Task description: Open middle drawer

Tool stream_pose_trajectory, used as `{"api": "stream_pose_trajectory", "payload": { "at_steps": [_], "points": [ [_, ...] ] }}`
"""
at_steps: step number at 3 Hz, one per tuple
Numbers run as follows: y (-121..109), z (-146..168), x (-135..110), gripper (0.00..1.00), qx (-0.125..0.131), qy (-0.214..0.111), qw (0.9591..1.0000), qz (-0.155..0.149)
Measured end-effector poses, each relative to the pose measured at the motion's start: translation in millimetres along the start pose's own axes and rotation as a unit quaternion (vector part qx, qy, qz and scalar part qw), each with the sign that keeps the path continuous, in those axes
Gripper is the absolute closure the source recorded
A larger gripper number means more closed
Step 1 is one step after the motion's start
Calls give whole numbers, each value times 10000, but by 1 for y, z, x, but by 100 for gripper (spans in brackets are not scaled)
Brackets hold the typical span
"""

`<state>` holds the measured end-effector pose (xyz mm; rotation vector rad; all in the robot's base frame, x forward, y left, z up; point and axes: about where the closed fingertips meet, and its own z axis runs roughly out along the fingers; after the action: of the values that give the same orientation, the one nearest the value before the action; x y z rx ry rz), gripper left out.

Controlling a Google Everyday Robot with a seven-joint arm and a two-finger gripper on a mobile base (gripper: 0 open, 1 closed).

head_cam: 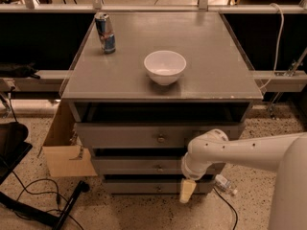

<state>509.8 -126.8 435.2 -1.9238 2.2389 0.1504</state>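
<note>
Jaws, state unclear, low before bottom drawer (139, 187); arm (240, 152) over right of middle drawer (134, 166); bowl (165, 67) above.

- Warm, moderate light falls from above. The grey cabinet top (216, 66) takes a soft, even sheen across the middle of the frame.
- The white bowl (165, 67) is the brightest thing at centre, with a short shadow under its base. The can (105, 32) at upper left carries a small highlight.
- Deep shadow fills the gap beneath the top and the slits between the drawers. The front of the middle drawer (129, 166) is dim.
- The gripper (187, 191), low and right of centre before the lowest drawer (134, 188), hangs pale cream in shade below the brightly lit white arm (240, 152).
- The recesses at upper left and upper right go nearly black, while the speckled floor (124, 210) along the bottom is evenly lit.
</note>
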Motion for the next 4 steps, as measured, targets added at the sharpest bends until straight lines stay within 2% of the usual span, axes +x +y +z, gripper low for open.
{"api": "stream_pose_trajectory", "payload": {
  "at_steps": [1,2,3,4],
  "points": [
    [-11,14,5,0,140,40,9999,86],
    [-14,15,6,0,195,38,9998,101],
    [-23,11,11,0,406,32,9991,147],
    [-28,21,14,0,518,-5,9983,247]
  ]
}}
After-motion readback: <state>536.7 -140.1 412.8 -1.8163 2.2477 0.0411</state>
